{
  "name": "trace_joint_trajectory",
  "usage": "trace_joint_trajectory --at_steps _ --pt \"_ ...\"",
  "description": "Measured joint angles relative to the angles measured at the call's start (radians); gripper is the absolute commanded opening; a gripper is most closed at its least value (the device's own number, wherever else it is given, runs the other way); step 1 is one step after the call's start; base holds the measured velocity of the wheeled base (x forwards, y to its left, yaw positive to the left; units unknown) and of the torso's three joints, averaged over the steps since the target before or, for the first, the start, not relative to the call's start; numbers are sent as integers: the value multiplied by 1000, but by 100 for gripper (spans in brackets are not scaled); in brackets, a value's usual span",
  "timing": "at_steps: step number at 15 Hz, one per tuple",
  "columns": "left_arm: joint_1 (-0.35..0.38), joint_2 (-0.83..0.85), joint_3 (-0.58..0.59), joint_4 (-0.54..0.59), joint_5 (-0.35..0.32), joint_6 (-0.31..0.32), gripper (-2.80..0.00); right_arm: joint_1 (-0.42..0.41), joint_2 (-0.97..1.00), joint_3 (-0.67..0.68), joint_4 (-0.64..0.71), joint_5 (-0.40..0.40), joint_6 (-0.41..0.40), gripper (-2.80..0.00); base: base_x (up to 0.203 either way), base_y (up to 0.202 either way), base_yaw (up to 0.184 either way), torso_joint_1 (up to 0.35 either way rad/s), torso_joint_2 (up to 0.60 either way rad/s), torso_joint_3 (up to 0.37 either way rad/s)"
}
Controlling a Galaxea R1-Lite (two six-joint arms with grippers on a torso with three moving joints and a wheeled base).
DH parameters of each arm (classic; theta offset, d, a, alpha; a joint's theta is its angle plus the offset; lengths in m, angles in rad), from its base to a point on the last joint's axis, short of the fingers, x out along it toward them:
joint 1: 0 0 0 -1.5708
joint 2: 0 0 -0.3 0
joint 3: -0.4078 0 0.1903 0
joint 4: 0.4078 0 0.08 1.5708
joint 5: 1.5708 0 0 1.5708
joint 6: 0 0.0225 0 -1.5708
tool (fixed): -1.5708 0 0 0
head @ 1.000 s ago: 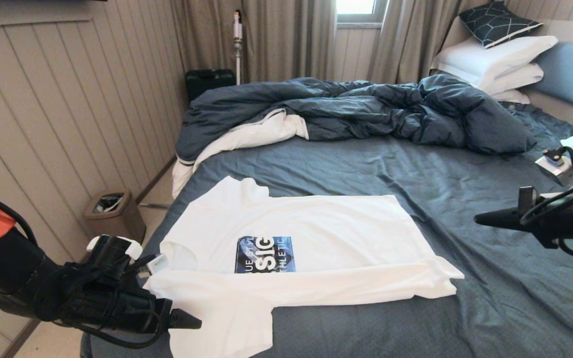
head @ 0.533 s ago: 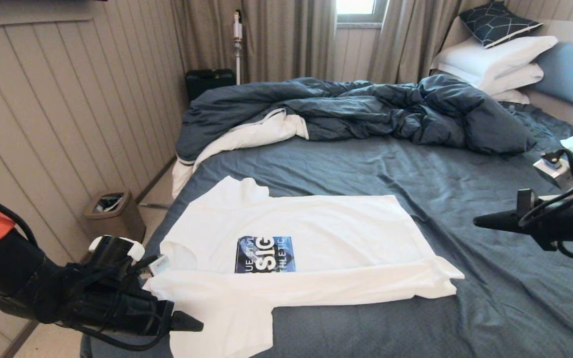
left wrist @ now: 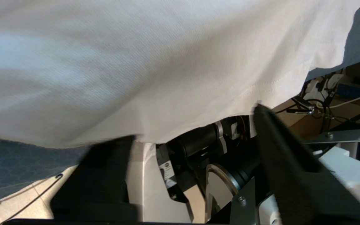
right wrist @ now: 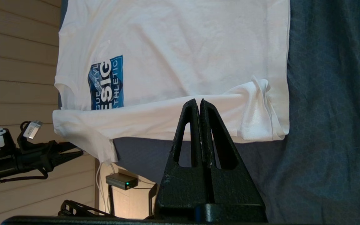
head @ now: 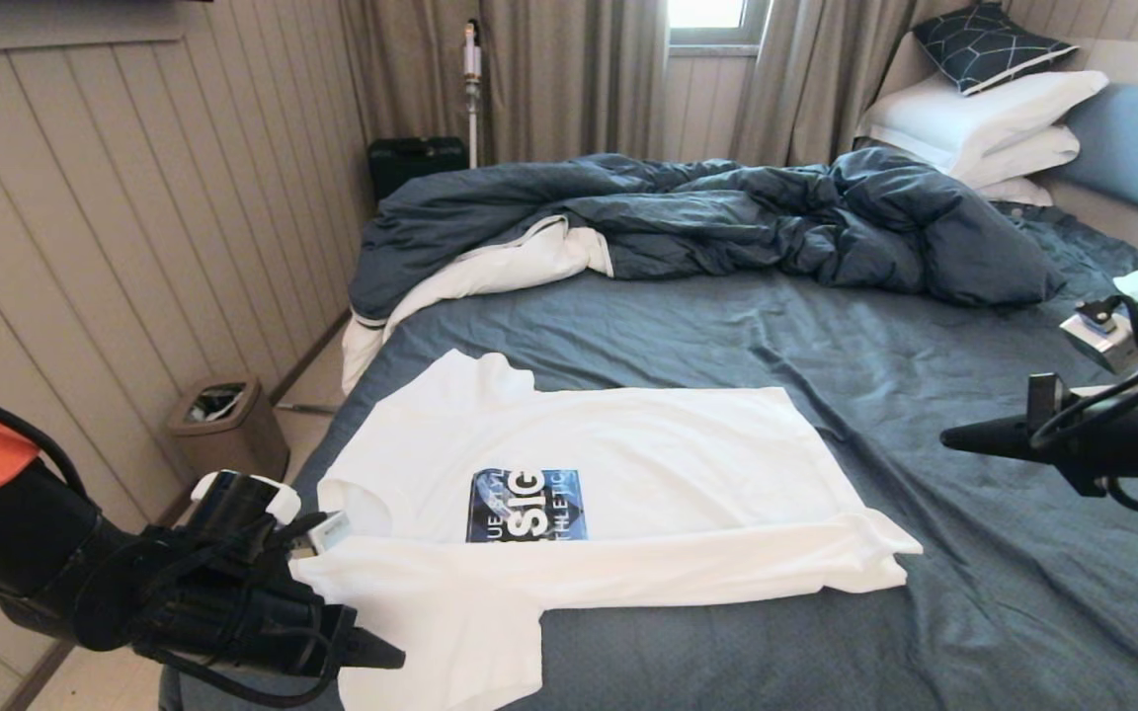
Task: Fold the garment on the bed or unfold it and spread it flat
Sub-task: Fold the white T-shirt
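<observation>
A white T-shirt [head: 678, 464] with a blue printed panel [head: 527, 505] lies flat on the bed [head: 925, 355], its near long edge folded over onto the body. One sleeve [head: 460, 642] droops over the bed's near left edge. My left gripper [head: 396, 657] is open at that sleeve; in the left wrist view the white cloth [left wrist: 167, 62] hangs just past the spread fingertips [left wrist: 258, 109]. My right gripper [head: 949, 439] hovers shut and empty above the sheet, right of the shirt's hem [right wrist: 273, 103], with its tips [right wrist: 198, 101] pressed together.
A rumpled dark duvet [head: 727, 212] covers the far half of the bed, with white pillows [head: 984, 118] and a blue headboard [head: 1132, 148] at the far right. A brown bin [head: 223, 425] stands on the floor by the panelled wall on the left.
My left gripper has edged toward the hanging sleeve. The right arm and the shirt have stayed where they were.
</observation>
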Motion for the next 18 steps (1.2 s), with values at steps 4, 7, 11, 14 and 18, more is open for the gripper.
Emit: trace_joint_trajectory --at_steps 4,7,11,14,18 --pt "0 0 2 0 2 7 -280 0 -2 -3 0 -1 0 -280 0 0 0 0 0 0" --pt "-1 -9 10 1 2 9 -280 -1 -4 -5 0 -1 0 -280 0 0 0 0 0 0" --pt "-3 -36 13 2 -1 4 -280 0 -5 -4 0 0 0 -280 0 0 0 0 0 0" --pt "-8 -93 -18 17 -23 -26 -280 0 -6 -1 0 0 0 -280 0 0 0 0 0 0" --pt "-9 -197 -192 212 -114 -93 -280 1 -3 -3 0 0 1 -280 0 0 0 0 0 0"
